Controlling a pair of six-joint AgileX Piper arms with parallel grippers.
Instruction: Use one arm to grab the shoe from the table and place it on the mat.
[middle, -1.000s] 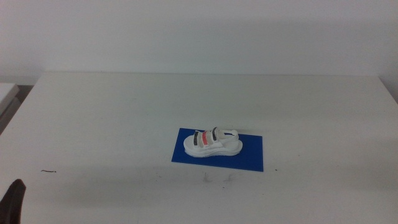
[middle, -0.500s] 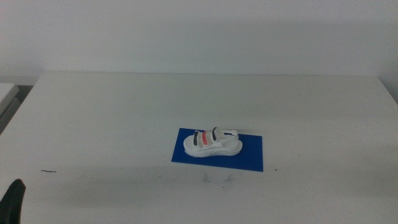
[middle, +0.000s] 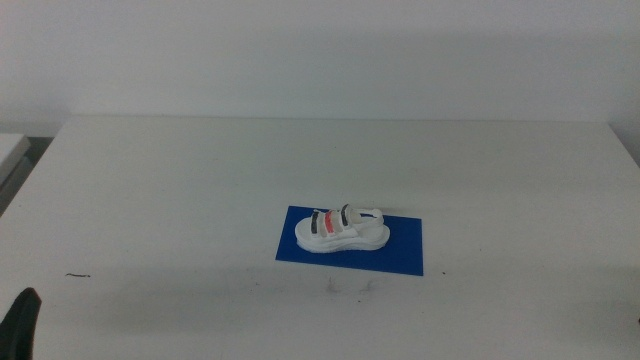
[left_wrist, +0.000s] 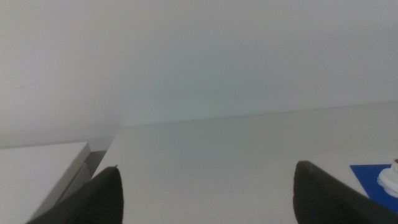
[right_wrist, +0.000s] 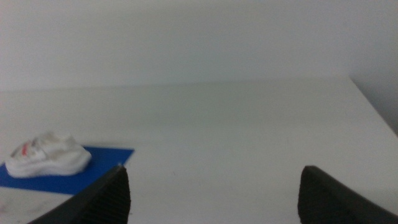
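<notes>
White table (middle: 180, 190) fills the middle view, a few dark specks and scuffs on it. Blue mat (middle: 400, 250) lies flat near the centre, well ahead of both grippers. Shoe (middle: 341, 231) sits upright on the mat, over its left half, sole fully inside the blue edge.

Step in hand, as I read it: placement is done, left arm is parked, right arm is moving down. Nothing is held.

Left gripper (left_wrist: 205, 193): jaws spread wide, nothing between them, only bare table ahead; mat corner and shoe toe sit off to its right side, well apart. In the middle view only a dark tip of it (middle: 22, 322) shows at the bottom-left corner.

Right gripper (right_wrist: 214, 190): jaws also spread wide and empty; shoe (right_wrist: 45, 155) and mat (right_wrist: 93, 163) lie ahead and to its left, well apart. It doesn't show clearly in the middle view.

Next move: likely none needed. If anything, check that the shoe sits stable and keep both arms clear of the mat.

Versus the frame a second ago: shoe and mat are in the same spot, same pose. The left gripper tip at the bottom-left has stayed in the same place in view.
</notes>
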